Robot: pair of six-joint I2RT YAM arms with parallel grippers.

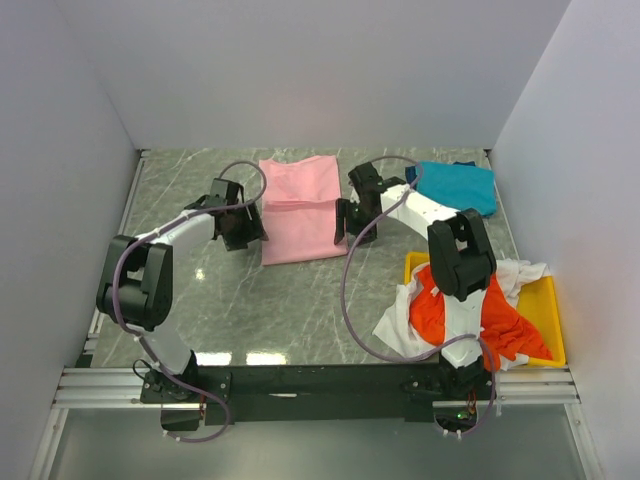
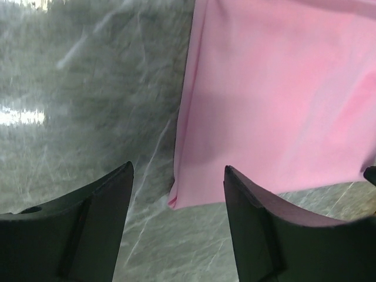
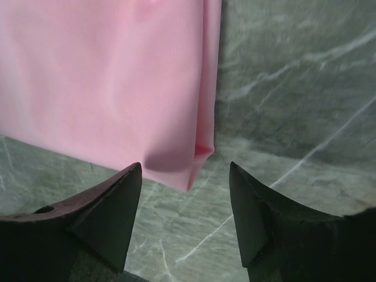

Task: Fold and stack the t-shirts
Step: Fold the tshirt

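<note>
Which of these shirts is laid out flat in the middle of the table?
The light pink shirt, lying smooth. The teal shirt is folded far right; the orange-red shirt and white shirt are heaped on the yellow tray.

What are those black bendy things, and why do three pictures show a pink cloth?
The bendy things are two robot arms bolted to the near edge of a grey table. The wide picture comes from a camera looking down from above. The two close-ups come from small cameras on the arms' wrists, so the dark shapes at the bottom of each are that arm's own pinching fingers.

The left tool is at the left side of a folded pink t-shirt, and the right tool is at its right side. Both are open and hold nothing. Each close-up shows one near corner of the pink shirt lying on the table.

A teal-blue t-shirt lies at the far right. An orange-red t-shirt and a white t-shirt lie crumpled over a yellow tray.
</note>
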